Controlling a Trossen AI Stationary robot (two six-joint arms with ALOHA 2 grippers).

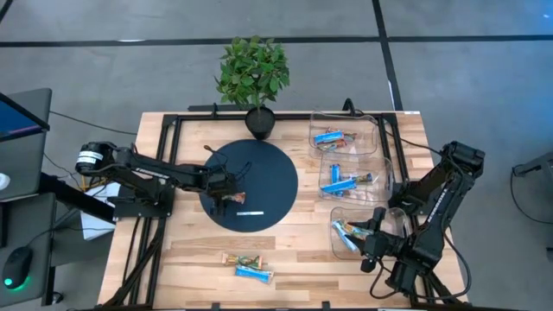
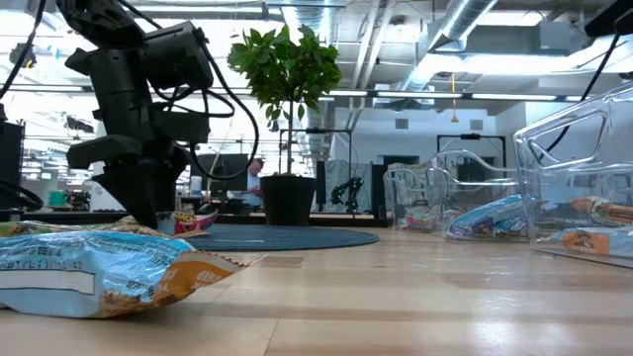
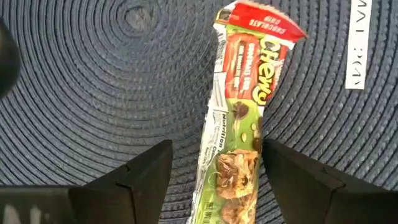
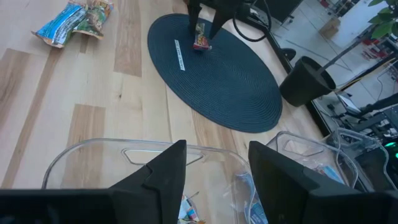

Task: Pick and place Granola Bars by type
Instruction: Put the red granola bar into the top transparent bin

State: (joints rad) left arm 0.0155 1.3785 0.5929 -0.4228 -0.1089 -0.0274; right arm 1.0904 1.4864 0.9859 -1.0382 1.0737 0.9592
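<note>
The sorting seems more than half done. At the lower middle of the high view two Granola Bars, a green-brown bar (image 1: 240,260) and a blue bar (image 1: 255,274), lie on the counter (image 1: 190,250), not yet sorted. Above them, on the dark mat (image 1: 272,173), the left gripper (image 1: 226,196) has its jaws released around a red-green bar (image 3: 239,124). At the right, three clear bins (image 1: 378,138) already hold bars; I cannot count them. The right gripper (image 1: 373,242) hovers over the lowest bin, jaws released and empty.
</note>
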